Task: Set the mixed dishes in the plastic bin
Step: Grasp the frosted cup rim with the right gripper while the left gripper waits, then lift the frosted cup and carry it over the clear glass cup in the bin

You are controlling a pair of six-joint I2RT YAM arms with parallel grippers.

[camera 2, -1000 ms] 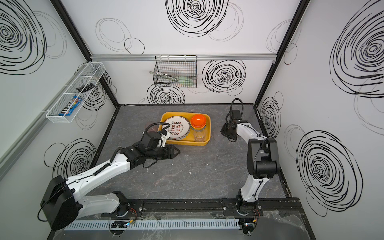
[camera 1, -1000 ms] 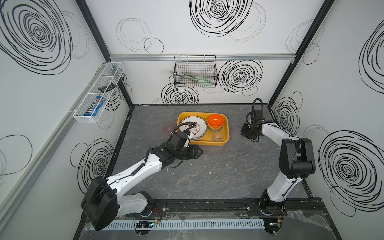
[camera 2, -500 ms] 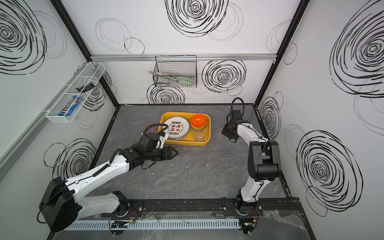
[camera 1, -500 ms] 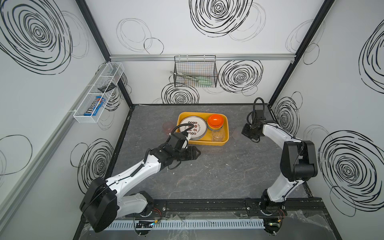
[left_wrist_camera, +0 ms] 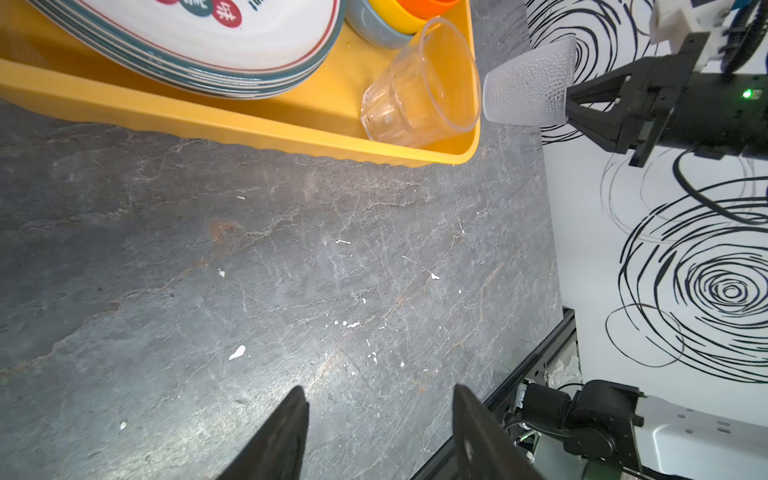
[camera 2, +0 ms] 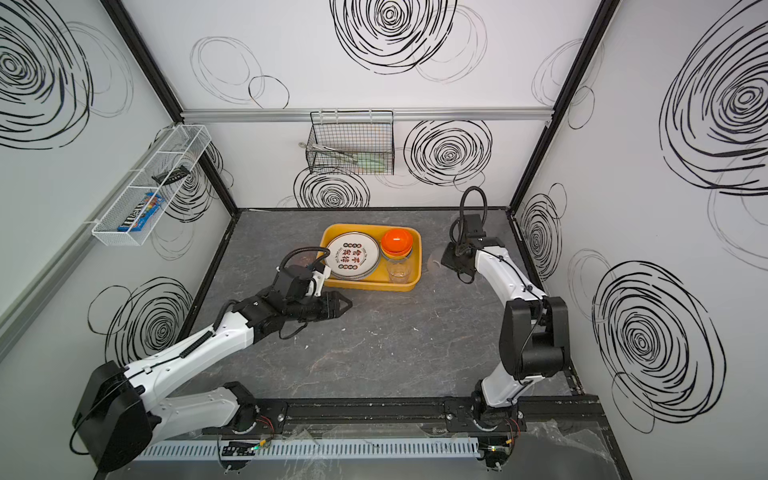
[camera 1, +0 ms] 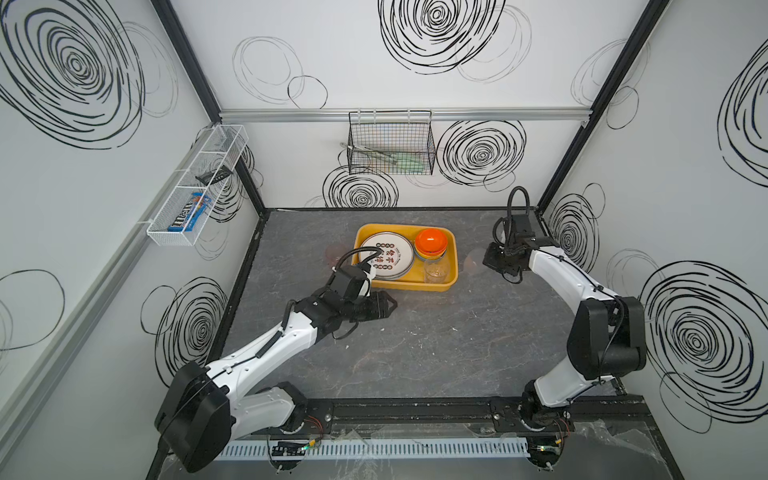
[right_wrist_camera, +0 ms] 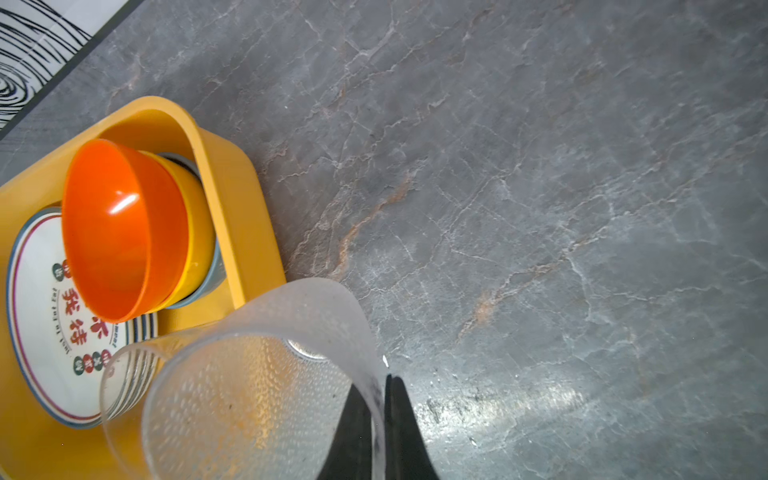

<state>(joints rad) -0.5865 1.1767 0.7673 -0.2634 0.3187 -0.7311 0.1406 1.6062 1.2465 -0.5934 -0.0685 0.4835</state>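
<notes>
The yellow plastic bin [camera 1: 405, 286] [camera 2: 365, 285] holds a stack of white plates [camera 1: 386, 254] [left_wrist_camera: 266, 45], nested bowls topped by an orange bowl [camera 1: 431, 241] [right_wrist_camera: 108, 228], and a clear cup [camera 1: 436, 272] [left_wrist_camera: 415, 91]. My right gripper [camera 1: 485, 258] [right_wrist_camera: 384, 382] is shut on the wall of a frosted translucent cup [right_wrist_camera: 257, 395] [left_wrist_camera: 528, 83], just outside the bin's right end. My left gripper [camera 1: 390, 305] [left_wrist_camera: 378, 395] is open over bare table in front of the bin, with nothing between its fingers.
What looks like a translucent pink cup [camera 1: 334, 252] stands on the table left of the bin. A black wire basket [camera 1: 390, 143] hangs on the back wall and a white mesh shelf [camera 1: 195, 187] on the left wall. The grey table [camera 1: 436, 353] is walled on three sides.
My right gripper's jaws have closed on the frosted cup's wall. My left arm has drawn back slightly from the bin, still open.
</notes>
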